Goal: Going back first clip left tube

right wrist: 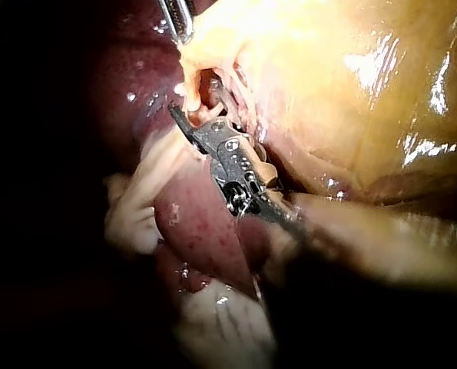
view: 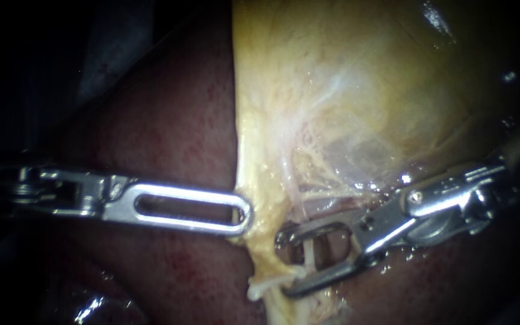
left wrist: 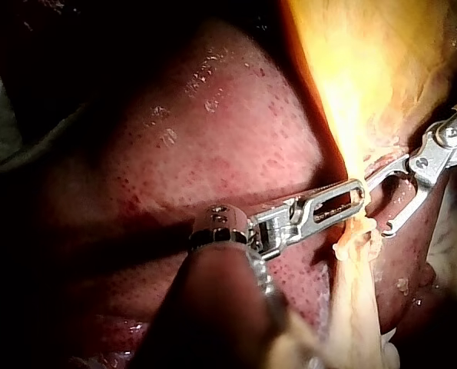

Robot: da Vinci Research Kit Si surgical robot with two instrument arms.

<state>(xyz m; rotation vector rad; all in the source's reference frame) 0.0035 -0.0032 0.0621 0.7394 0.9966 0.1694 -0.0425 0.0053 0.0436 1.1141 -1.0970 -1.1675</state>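
Note:
My right instrument (view: 286, 265) comes in from the right with its jaws open, one on each side of a thin pale tube (view: 312, 251) that runs down from the gallbladder (view: 344, 90). The tube crosses the gap between the jaws; I cannot make out a clip on it. My left instrument (view: 245, 215), a slotted jaw pair, lies across the liver (view: 170, 120) with its tip shut on the gallbladder's yellow edge. In the left wrist view the left instrument (left wrist: 357, 196) meets that edge just beside the open right instrument (left wrist: 378, 209). The right wrist view shows the right instrument (right wrist: 191, 117) at the tube.
Dark red liver lies under both shafts. Pale stringy tissue (view: 266, 287) hangs below the gallbladder's edge, near the right instrument's lower jaw. Filmy membrane (view: 356, 150) spans the dissected area above the tube. The left instrument's tip (right wrist: 178, 19) shows ahead of the right instrument.

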